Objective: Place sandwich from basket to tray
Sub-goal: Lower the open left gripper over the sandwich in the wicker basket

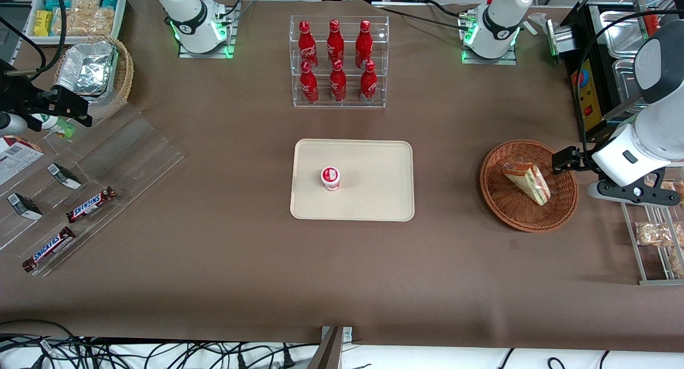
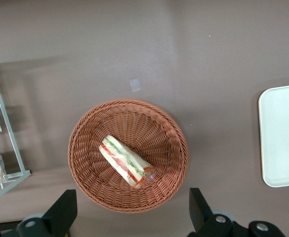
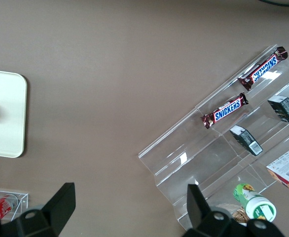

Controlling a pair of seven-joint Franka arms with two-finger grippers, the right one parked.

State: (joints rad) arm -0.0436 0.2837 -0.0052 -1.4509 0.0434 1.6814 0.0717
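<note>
The sandwich (image 1: 526,182), a wrapped triangular wedge with green and pink filling, lies in the reddish-brown wicker basket (image 1: 502,203) toward the working arm's end of the table. In the left wrist view the sandwich (image 2: 126,161) lies slanted in the basket (image 2: 85,148). My left gripper (image 1: 561,161) hovers above the basket's rim; in the wrist view the gripper (image 2: 132,212) is wide open and empty, its fingers (image 2: 60,212) apart from the sandwich. The cream tray (image 1: 374,198) lies mid-table and also shows in the wrist view (image 2: 282,138).
A small red-and-white cup (image 1: 331,178) stands on the tray. A clear rack of red bottles (image 1: 338,62) stands farther from the camera. A metal rack with snack bags (image 1: 654,235) is beside the basket. Acrylic shelves with Snickers bars (image 1: 91,204) lie toward the parked arm's end.
</note>
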